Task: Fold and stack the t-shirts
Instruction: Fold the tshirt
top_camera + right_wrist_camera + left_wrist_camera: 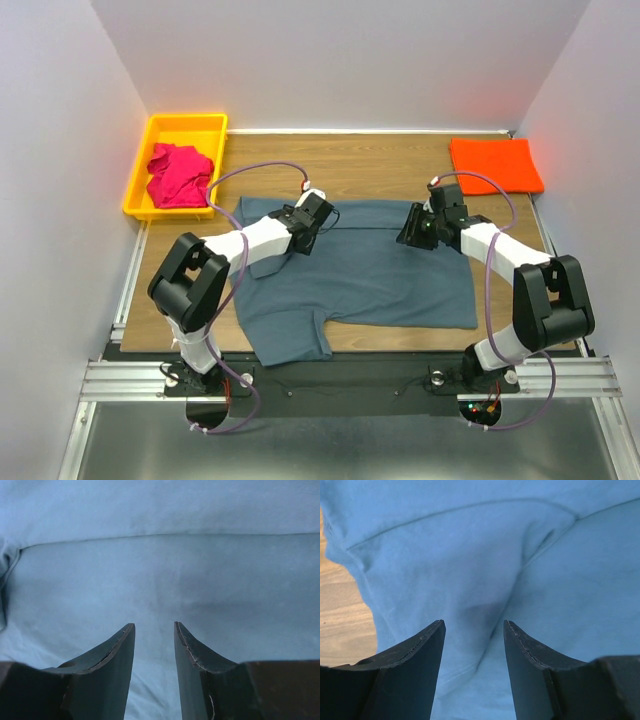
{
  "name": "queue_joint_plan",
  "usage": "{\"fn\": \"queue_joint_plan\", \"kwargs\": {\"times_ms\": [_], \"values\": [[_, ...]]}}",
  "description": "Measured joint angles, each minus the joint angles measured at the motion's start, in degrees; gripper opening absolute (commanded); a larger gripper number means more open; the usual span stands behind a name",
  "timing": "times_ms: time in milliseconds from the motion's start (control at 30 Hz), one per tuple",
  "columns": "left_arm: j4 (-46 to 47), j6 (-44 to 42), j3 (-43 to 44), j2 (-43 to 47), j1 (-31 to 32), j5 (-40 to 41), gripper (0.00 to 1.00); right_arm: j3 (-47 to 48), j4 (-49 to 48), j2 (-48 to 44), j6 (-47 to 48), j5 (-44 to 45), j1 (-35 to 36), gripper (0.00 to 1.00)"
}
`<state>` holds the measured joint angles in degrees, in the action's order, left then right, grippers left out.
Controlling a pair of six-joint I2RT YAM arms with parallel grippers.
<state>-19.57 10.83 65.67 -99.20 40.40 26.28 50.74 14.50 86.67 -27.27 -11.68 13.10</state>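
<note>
The large slate grey-blue t-shirt (360,275) lies spread on the wooden table, folded partway, one sleeve toward the near edge. My left gripper (308,232) is open just above its upper left part; in the left wrist view (474,625) cloth (470,555) fills the gap between the fingers. My right gripper (412,232) is open over its upper right part; it also shows in the right wrist view (154,625) above the shirt (165,570). The orange t-shirt (495,165) lies folded at the far right. The magenta-pink t-shirt (180,175) lies crumpled in the bin.
A yellow plastic bin (185,124) stands at the far left corner. White walls enclose the table on three sides. Bare wood (370,170) shows beyond the grey shirt and at the left in the left wrist view (340,620).
</note>
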Motion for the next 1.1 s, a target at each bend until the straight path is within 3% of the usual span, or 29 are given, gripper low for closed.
{"fn": "queue_joint_plan", "kwargs": {"times_ms": [433,800,1100], "values": [[1.0,-1.1,-0.5,-2.7,0.4,1.5,0.66,-0.1,0.0,-0.6,-1.1,-0.4,0.5,0.44],[2.4,-3.3,-0.4,-6.5,0.3,6.3,0.58,-0.6,-0.1,-0.6,-1.1,-0.4,0.5,0.45],[1.1,-5.6,1.8,-6.5,-3.5,9.0,0.56,-1.7,0.0,-0.6,-1.1,-0.1,0.5,0.54]]}}
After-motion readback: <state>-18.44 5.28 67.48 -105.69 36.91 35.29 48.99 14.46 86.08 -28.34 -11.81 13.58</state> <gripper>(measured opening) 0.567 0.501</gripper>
